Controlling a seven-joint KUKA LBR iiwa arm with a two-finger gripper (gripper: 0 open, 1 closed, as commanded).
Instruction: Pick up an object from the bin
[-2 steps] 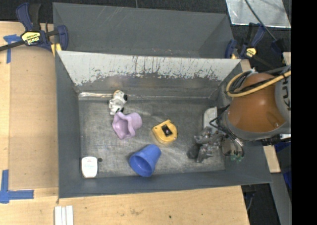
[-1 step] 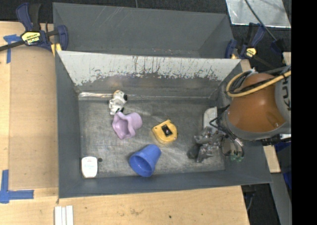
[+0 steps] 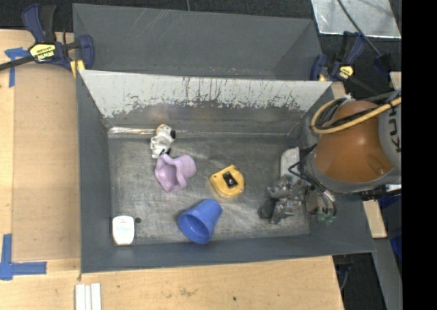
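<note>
My gripper [image 3: 276,209] hangs low at the right end of the bin floor, near the front right corner, its dark fingertips just above the floor. The nearest loose thing is a yellow tape measure [image 3: 227,181], lying to the gripper's left and apart from it. A blue cup [image 3: 200,220] lies on its side further left, near the front wall. Nothing shows between the fingers.
A lilac plastic piece [image 3: 173,171] and a small white-and-black figure [image 3: 162,139] lie at the back left of the floor. A white flat block [image 3: 123,229] sits in the front left corner. The arm's orange cover rises over the right wall.
</note>
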